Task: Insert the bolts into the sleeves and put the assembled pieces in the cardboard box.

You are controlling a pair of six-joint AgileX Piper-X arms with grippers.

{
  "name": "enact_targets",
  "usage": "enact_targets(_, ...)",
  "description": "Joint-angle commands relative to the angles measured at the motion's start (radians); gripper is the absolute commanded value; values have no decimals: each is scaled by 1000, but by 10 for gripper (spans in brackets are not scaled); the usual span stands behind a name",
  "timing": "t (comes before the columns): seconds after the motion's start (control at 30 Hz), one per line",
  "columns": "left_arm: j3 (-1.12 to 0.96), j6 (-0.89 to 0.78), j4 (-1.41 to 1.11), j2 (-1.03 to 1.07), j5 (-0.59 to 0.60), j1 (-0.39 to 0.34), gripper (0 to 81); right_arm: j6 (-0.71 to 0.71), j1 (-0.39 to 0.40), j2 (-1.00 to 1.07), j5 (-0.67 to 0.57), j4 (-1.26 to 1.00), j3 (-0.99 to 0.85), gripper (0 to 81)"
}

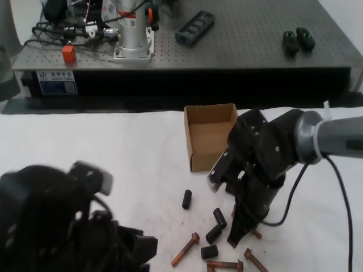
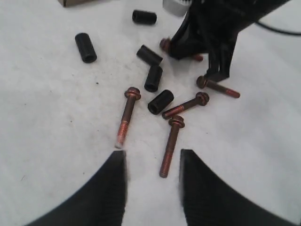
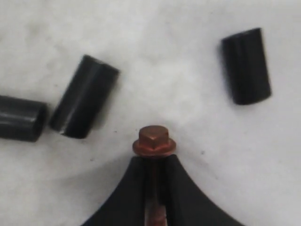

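Bolt, coppery, hex-headed, gripped by right tool.

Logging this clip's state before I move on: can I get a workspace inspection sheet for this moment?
Surface: white cloth, a few dark specks.
Job's things: five black sleeves and four loose bolts lie scattered, none assembled; cardboard box stands open.
Clutter: nothing seen.
Grippers: right gripper shut on a bolt; left gripper open over the loose bolts.
Cables: black cable hangs from the right arm; cable tangle on the rear bench.
Surroundings: perforated metal bench carrying a metal post, orange block, black tray.
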Motion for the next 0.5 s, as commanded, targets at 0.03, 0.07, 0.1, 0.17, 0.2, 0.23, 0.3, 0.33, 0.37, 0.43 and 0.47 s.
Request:
enact_targets(0.03, -106, 77, 24, 131, 2, -1, 264, 58, -33, -71, -46, 4, 3, 22)
enact_targets(0.07, -145, 95, 45, 174, 2, -1, 264, 85, -50, -110, -65, 11, 16, 22)
enact_targets(0.1, -198, 120, 73, 231, 2, -1, 264, 111, -66, -148, -83, 13, 36, 22)
enact_targets(0.17, -307, 164, 147, 337, 2, -1, 264, 153, -91, -236, -111, 18, 80, 22)
enact_targets(0.2, -374, 180, 200, 398, 2, -1, 264, 174, -102, -281, -125, 23, 107, 22)
enact_targets(0.23, -445, 192, 257, 459, -2, -1, 264, 196, -110, -316, -130, 27, 130, 22)
enact_targets(0.3, -587, 202, 361, 578, -33, -1, 264, 224, -123, -403, -132, 40, 187, 22)
enact_targets(0.33, -659, 208, 415, 634, -58, -1, 264, 231, -125, -437, -132, 43, 214, 22)
enact_targets(0.37, -713, 215, 463, 689, -74, -1, 264, 233, -127, -478, -129, 47, 239, 22)
enact_targets(0.43, -842, 223, 544, 778, -95, -1, 273, 249, -126, -551, -120, 55, 279, 22)
enact_targets(0.47, -899, 223, 579, 824, -104, -1, 282, 260, -126, -584, -120, 59, 296, 22)
